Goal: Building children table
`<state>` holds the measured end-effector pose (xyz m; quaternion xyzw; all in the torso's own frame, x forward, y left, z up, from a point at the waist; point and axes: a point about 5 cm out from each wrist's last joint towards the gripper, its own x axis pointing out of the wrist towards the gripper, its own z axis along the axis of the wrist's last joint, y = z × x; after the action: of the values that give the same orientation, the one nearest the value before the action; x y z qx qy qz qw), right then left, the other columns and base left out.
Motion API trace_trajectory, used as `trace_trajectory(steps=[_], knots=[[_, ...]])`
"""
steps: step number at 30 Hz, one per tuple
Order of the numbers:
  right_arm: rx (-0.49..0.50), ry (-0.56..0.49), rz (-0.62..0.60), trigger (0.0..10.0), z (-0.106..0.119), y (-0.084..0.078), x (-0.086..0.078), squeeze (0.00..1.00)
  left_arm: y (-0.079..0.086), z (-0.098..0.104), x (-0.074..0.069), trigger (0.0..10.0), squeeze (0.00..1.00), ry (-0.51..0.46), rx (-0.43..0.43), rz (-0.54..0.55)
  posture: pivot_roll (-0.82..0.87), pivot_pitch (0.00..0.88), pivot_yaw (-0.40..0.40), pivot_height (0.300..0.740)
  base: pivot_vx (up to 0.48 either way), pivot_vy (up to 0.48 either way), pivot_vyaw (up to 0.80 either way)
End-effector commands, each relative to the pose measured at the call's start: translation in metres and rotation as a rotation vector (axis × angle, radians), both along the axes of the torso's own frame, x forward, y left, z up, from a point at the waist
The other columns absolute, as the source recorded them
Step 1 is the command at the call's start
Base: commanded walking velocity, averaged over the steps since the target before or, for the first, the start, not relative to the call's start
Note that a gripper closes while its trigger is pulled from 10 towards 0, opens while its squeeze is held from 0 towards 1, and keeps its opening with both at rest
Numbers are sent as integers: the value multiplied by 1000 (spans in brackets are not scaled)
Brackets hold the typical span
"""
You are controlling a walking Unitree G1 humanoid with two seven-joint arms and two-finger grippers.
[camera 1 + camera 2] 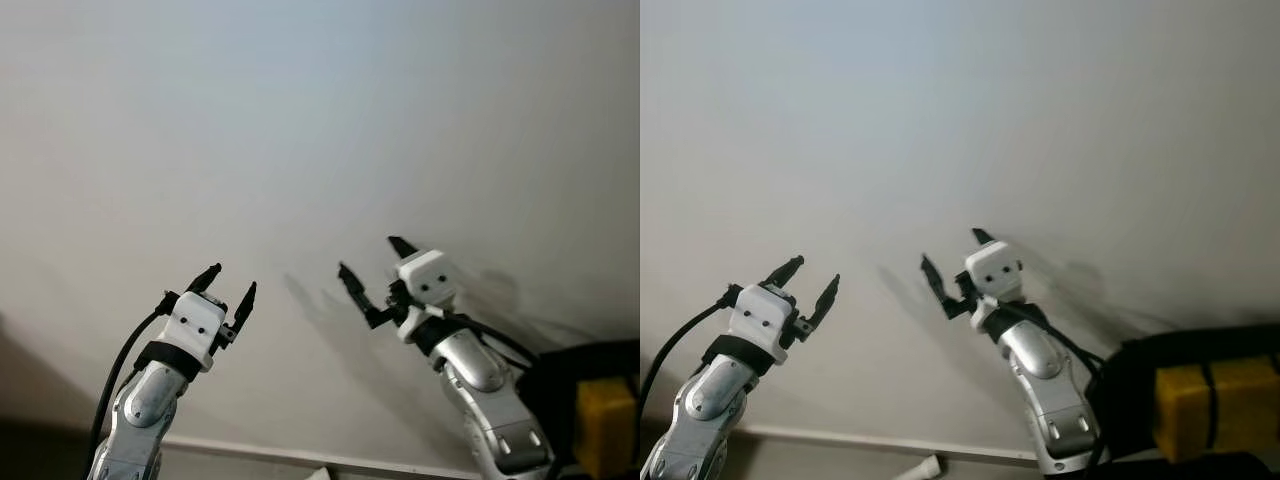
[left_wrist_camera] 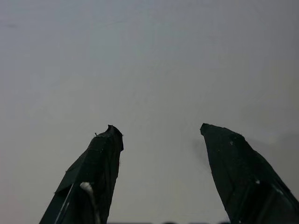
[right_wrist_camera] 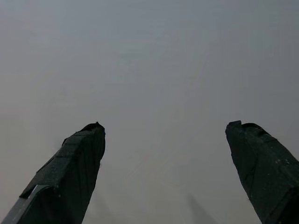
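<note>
- I am holding both arms raised toward a plain, matte off-white wall [image 1: 320, 120]; nothing that I could call a piece of the children's table is lying in front of me, so I cannot say where its parts are.
- I judge this to be a step between handling steps: nothing is being gripped, and the build cannot go on from this pose.
- The left gripper [image 1: 229, 289] is standing with its two long black fingers parted to a moderate gap, with nothing between them; in the left wrist view the tapered black fingertips [image 2: 100, 163] are framing bare wall.
- The right gripper [image 1: 372, 268] is spread wider, also with nothing in it; its fingertips [image 3: 70, 172] look flat-sided, dull and slightly scuffed.
- Both grippers are casting soft shadows on the wall, so I judge them to be near it, though I cannot tell whether they are touching it.
- The silver arms are ending in glossy white boxy wrist housings, with a black cable looping off each.
- Low on my right a black object with a yellow spongy-looking block [image 1: 1210, 405] strapped to it is sitting; I cannot tell what it is.
- A pale skirting strip [image 1: 300, 455] is running along the wall's foot.
- Next, I think I need to tilt the head down and turn until the table pieces come into sight, before I reach for anything.
</note>
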<state>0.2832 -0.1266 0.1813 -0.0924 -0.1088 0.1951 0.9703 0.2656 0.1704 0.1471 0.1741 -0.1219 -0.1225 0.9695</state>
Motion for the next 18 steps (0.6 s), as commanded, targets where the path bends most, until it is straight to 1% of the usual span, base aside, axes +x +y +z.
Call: trace_trajectory(steps=[1, 6, 8, 18], knots=[[-6, 32, -4, 10000, -7, 2, 1, 0, 4, -3, -1, 10000, 0, 20, -6, 10, -151, 0, 44, 740, 0, 0, -800], [-17, 35, -20, 10000, -8, 0, 0, 0, 3, -4, -2, 10000, 0, 22, -8, 9, -153, 0, 45, 740, 0, 0, -800], [-14, 36, -23, 10000, -8, 0, 0, 0, 3, -4, -2, 10000, 0, 23, -8, 9, -153, 0, 44, 740, 0, 0, -494], [-28, 37, -11, 10000, -9, 2, 0, 0, 4, -5, -3, 10000, 0, 21, -6, 20, -147, 0, 35, 740, 0, 0, 0]])
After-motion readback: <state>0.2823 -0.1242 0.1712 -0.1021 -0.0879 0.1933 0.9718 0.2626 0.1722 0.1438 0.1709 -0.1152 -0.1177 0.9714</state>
